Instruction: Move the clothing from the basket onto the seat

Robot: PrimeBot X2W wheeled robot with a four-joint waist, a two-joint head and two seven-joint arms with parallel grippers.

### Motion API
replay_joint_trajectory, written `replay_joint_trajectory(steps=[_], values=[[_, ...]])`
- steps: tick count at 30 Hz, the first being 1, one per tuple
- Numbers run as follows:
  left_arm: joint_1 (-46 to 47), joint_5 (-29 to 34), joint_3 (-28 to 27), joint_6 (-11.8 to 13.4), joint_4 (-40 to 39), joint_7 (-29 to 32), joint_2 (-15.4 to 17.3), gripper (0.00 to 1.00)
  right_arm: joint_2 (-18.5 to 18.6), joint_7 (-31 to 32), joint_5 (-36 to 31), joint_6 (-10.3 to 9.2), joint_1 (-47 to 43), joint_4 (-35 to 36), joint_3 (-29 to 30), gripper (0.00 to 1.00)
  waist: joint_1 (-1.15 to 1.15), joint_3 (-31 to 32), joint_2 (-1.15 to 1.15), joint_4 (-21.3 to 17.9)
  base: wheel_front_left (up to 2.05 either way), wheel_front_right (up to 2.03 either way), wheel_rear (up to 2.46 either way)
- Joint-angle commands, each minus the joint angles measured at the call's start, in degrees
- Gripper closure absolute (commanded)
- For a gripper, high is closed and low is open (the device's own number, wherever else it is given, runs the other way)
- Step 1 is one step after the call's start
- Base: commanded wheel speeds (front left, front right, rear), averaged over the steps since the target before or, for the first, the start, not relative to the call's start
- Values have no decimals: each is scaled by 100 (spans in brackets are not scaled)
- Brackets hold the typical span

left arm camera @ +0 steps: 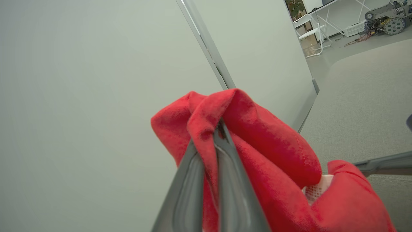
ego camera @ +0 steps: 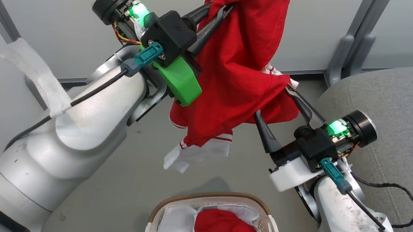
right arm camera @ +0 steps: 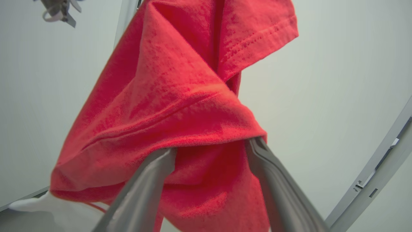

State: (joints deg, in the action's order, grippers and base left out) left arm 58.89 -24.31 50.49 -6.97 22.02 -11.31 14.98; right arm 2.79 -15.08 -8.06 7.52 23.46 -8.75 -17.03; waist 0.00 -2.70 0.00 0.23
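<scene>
- Hanging high above the basket (ego camera: 221, 194), a red shirt (ego camera: 234, 65) was gathered into a loose, crumpled drape. Its white cuff (ego camera: 199, 153) with thin red stripes was the part lowest toward the basket.
- The left gripper (ego camera: 222, 9) was above and to the left of the basket. Its jaws were pressed together on a fold at the top of the red shirt. In the left wrist view its fingers (left arm camera: 190, 193) met with red cloth pinched between them.
- The right gripper (ego camera: 272, 101) was above and to the right of the basket, lower than the left one. Its jaws were spread wide and clamped on nothing. In the right wrist view a stitched fold of the red shirt lay draped over the tips of both fingers (right arm camera: 270, 180), with more cloth sagging in the gap between them.
- The basket stood on the grey floor (ego camera: 128, 184) directly below the red shirt. It was white perforated plastic with a brown woven rim, lined with a white liner cloth (ego camera: 177, 223).
- A second red shirt (ego camera: 225, 231) lay crumpled inside the basket, toward its right half, on the liner cloth.
- The seat (ego camera: 401, 104), in grey fabric with a rounded corner and a stitched seam, was to the right of the basket and beyond it.
- A black cable (ego camera: 406, 203) looped from the right arm in front of the seat.
</scene>
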Motion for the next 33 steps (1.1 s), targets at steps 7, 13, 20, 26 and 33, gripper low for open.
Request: replay_joint_trajectory(steps=[7, 13, 20, 26, 33], values=[[-226, -159, -52, 127, -9, 44, 103, 100, 19, -14, -104, -6, -157, 407, 172, 0, 0, 78, 0, -4, 0, 0, 0], [-257, -208, -20, 163, -34, 50, 102, 100, 19, -13, -324, -6, -109, 462, 184, 0, 0, 62, 0, -9, 0, 0, 0], [-190, -223, 54, 133, -99, 75, 45, 100, 22, -13, -605, -6, 170, 308, -170, 0, 0, -8, 0, 23, 0, 0, 0], [-155, -247, 108, 118, -125, 71, -15, 100, 19, -13, -697, -6, 513, -190, -702, 0, 0, -58, 0, 40, 0, 0, 0], [-97, -290, 158, 112, -120, 27, -72, 100, 19, -13, -309, -6, 980, -1203, -1332, 13, 0, -111, 0, 72, 0, 0, 0]])
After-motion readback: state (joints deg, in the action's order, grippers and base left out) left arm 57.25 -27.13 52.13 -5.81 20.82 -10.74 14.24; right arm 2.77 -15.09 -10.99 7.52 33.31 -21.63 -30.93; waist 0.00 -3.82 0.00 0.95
